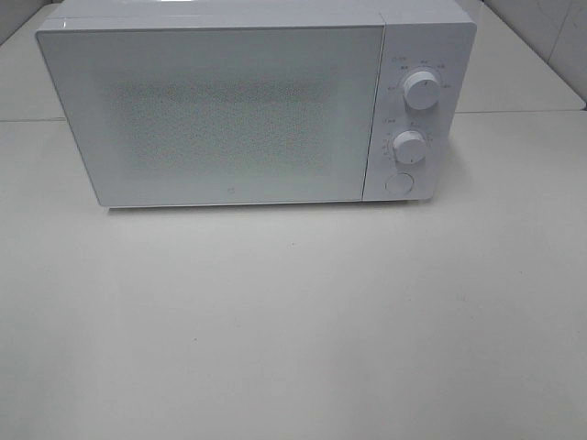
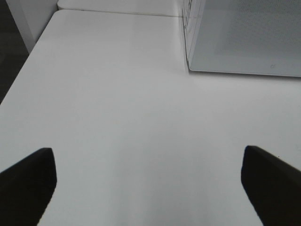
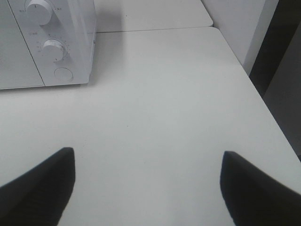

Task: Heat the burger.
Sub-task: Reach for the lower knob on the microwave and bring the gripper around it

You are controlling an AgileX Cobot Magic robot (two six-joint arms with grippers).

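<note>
Black end effectors [image 2: 148, 153] [image 3: 148, 153], wrist views only

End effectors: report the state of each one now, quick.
Left end effector: open, holding nothing.
Right end effector: open, holding nothing.

Print around the knobs [image 1: 421, 89] of the microwave [image 1: 220, 110] is too small to read.
</note>
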